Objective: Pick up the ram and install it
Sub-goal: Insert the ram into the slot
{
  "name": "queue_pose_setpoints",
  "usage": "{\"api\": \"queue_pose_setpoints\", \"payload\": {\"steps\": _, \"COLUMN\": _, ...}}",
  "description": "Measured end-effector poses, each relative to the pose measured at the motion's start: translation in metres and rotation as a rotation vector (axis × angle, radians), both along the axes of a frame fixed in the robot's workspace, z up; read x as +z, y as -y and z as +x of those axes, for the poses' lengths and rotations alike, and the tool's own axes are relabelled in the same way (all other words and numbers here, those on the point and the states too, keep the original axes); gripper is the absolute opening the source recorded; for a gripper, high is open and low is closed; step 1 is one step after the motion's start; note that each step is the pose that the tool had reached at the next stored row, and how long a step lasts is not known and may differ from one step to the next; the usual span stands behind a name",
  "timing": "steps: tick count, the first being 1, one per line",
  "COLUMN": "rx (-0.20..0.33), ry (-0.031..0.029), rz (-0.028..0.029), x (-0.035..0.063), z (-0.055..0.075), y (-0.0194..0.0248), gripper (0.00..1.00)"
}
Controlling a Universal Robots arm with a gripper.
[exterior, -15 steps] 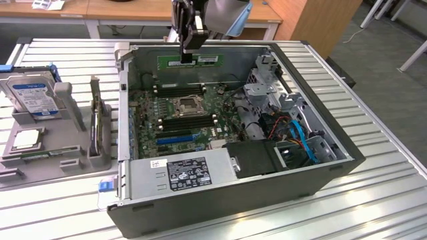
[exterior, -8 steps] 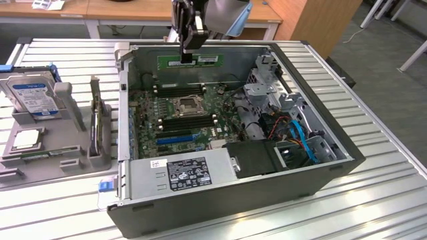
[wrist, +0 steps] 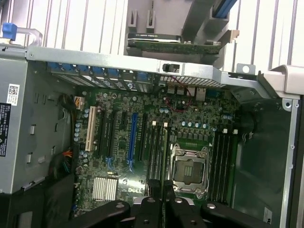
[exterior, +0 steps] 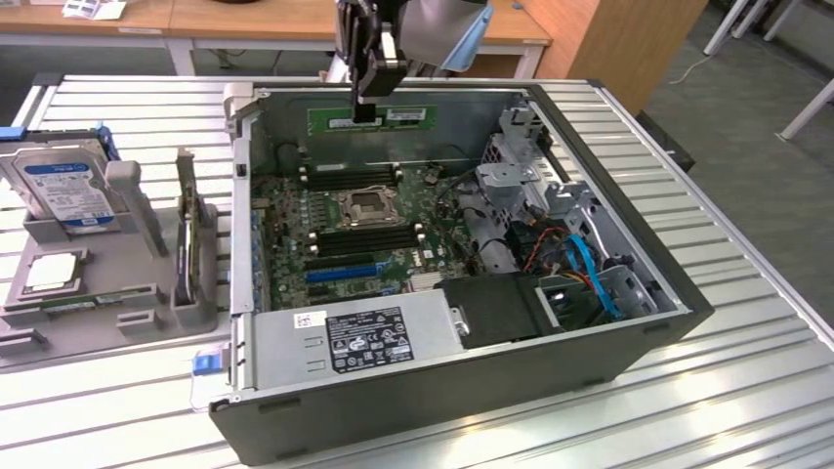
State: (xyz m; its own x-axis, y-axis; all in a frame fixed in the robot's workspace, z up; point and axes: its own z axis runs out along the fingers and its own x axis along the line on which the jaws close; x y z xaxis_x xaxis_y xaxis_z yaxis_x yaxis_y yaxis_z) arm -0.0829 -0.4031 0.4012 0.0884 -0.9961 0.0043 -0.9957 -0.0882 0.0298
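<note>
Ram [exterior: 336,118] sighted in the upper centre of the exterior view, carried by the gripper [exterior: 370,106] over the far side of the open computer case [exterior: 626,322]. We record the fingers clamped on the ram's upper long edge near its middle. The stick stands on edge with its flat green face toward the camera. Its long axis runs level across the frame, one end toward the exterior view's left and the other toward its right, and the white label sits on the right half. That axis lies parallel to the case's far wall and to the black memory slots [exterior: 350,176] on the motherboard [exterior: 378,244] lower in the frame. The ram is apart from those slots and seated in none.

In the wrist view we note the gripper [wrist: 162,192] over the motherboard [wrist: 118,142], beside the CPU socket [wrist: 189,171].

At the exterior view's left, on the worktop [exterior: 756,391], a grey holder carries the hard drive [exterior: 62,191] and an upright expansion card [exterior: 195,234].
</note>
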Motion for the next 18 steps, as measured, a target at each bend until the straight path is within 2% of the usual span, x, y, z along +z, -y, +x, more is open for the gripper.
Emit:
{"api": "queue_pose_setpoints", "payload": {"steps": 5, "rx": 0.000, "ry": 0.0004, "rz": -0.0001, "x": -0.0084, "z": 0.000, "y": 0.0000, "gripper": 0.13}}
{"api": "queue_pose_setpoints", "payload": {"steps": 15, "rx": 0.000, "ry": 0.0058, "rz": -0.0001, "x": -0.0259, "z": 0.000, "y": 0.0000, "gripper": 0.13}}
{"api": "queue_pose_setpoints", "payload": {"steps": 18, "rx": -0.020, "ry": 0.0067, "rz": -0.0001, "x": -0.0282, "z": 0.000, "y": 0.0000, "gripper": 0.13}}
